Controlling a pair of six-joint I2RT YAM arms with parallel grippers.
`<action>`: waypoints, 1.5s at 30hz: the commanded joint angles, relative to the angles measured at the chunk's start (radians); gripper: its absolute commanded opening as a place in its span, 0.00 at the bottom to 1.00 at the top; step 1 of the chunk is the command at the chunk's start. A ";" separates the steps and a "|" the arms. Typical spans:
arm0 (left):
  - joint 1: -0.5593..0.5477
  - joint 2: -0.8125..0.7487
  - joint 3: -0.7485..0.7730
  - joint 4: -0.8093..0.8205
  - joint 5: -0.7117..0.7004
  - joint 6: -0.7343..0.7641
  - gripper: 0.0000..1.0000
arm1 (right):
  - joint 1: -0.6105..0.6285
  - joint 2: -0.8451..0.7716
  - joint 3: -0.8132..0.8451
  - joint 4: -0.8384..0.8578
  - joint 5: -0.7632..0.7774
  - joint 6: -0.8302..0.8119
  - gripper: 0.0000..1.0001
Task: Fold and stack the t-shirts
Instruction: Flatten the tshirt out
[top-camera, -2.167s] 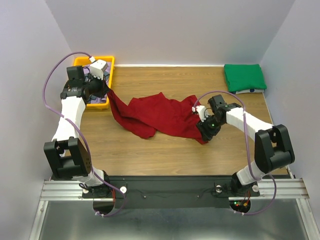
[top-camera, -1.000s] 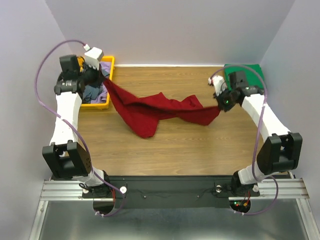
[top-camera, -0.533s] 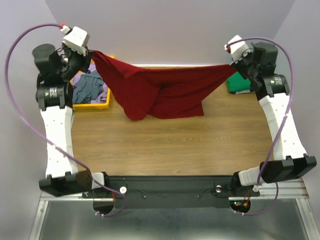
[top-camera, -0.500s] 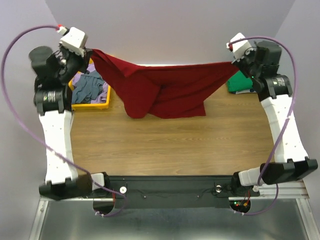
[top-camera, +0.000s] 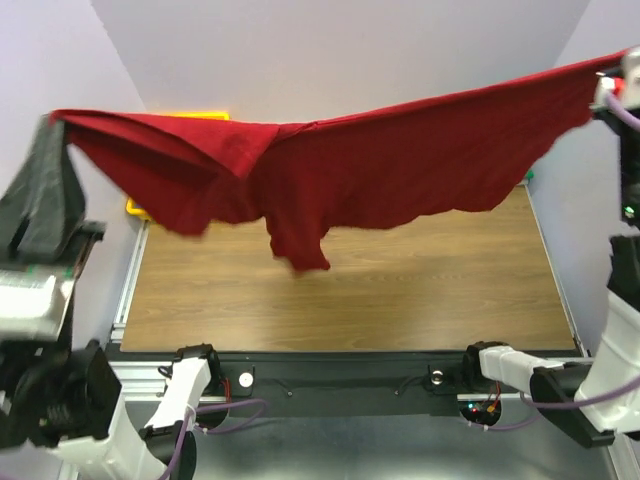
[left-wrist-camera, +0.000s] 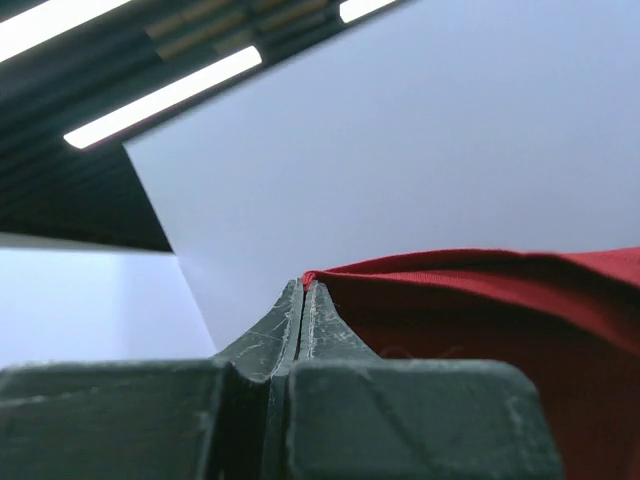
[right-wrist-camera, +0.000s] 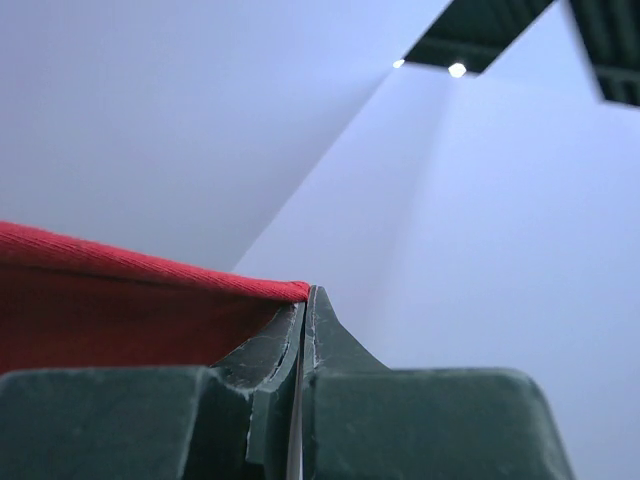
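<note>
Where the cloth's left corner is ending, left gripper: fingers are pressing flat together, pinching the red hem between their tips, raised high over the table's left side.
Yellow tray: is peeking out behind the shirt's upper edge at the far left; contents hidden.
Dark red t-shirt: is hanging in the air, stretched between both grippers, top edge rising toward the right, one lobe drooping lowest left of centre.
Table: is lying beneath the shirt, wood-grained.
Right gripper: fingers are clamping tight on the shirt's right corner, up beside the right wall.
</note>
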 joint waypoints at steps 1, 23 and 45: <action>0.000 0.065 0.093 0.057 -0.109 0.013 0.00 | -0.002 0.031 0.027 0.095 0.046 -0.095 0.01; -0.055 0.418 -0.786 0.095 0.187 0.162 0.00 | -0.004 0.204 -0.946 0.306 -0.304 -0.102 0.01; -0.136 1.042 -0.350 0.093 -0.003 0.125 0.00 | -0.025 0.936 -0.547 0.499 -0.244 -0.082 0.01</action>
